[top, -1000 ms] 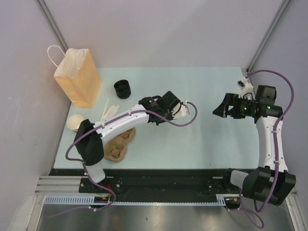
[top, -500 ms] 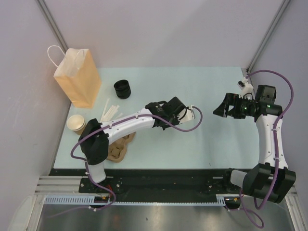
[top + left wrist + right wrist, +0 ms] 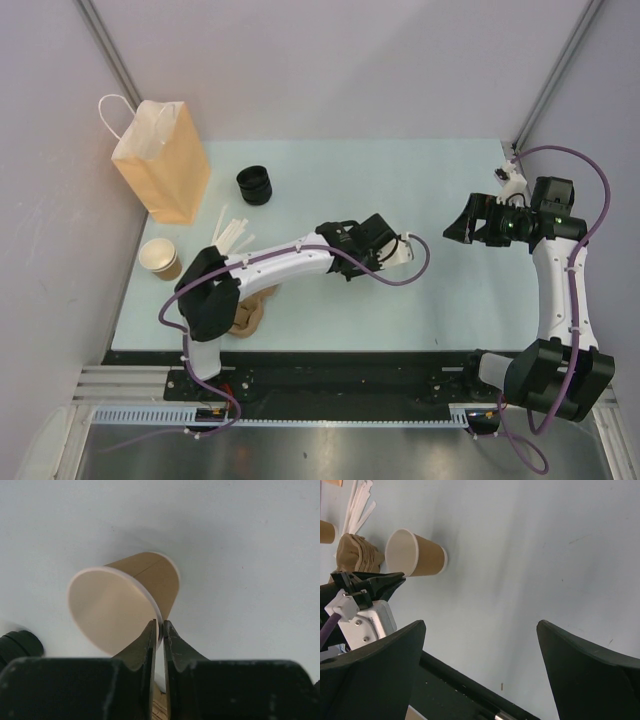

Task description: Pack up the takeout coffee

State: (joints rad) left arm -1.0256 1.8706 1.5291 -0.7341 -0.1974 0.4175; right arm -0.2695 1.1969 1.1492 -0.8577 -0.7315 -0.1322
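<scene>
The lidded takeout coffee is out of view. My left gripper [image 3: 160, 626] is shut on the rim of a lidless brown paper cup [image 3: 117, 607] with a white inside, upright just above the table. The right wrist view shows that cup [image 3: 420, 555] at the left fingertips [image 3: 390, 582]. In the top view my left gripper [image 3: 342, 258] is at mid-table and hides the cup. My right gripper [image 3: 455, 228] is open and empty at the right, also seen in its wrist view [image 3: 481, 625]. The paper bag [image 3: 160, 160] stands at the far left.
A stack of black lids [image 3: 254, 184] sits right of the bag. A second lidless tan cup [image 3: 158, 258] stands near the left edge. White stirrers [image 3: 230, 233] lie beside it, and a brown pulp cup carrier [image 3: 248, 312] lies under my left arm.
My left arm has swung right and nearer with the lidless cup, away from the carrier. The tan cup at the left edge now shows fully. The right arm has not moved.
</scene>
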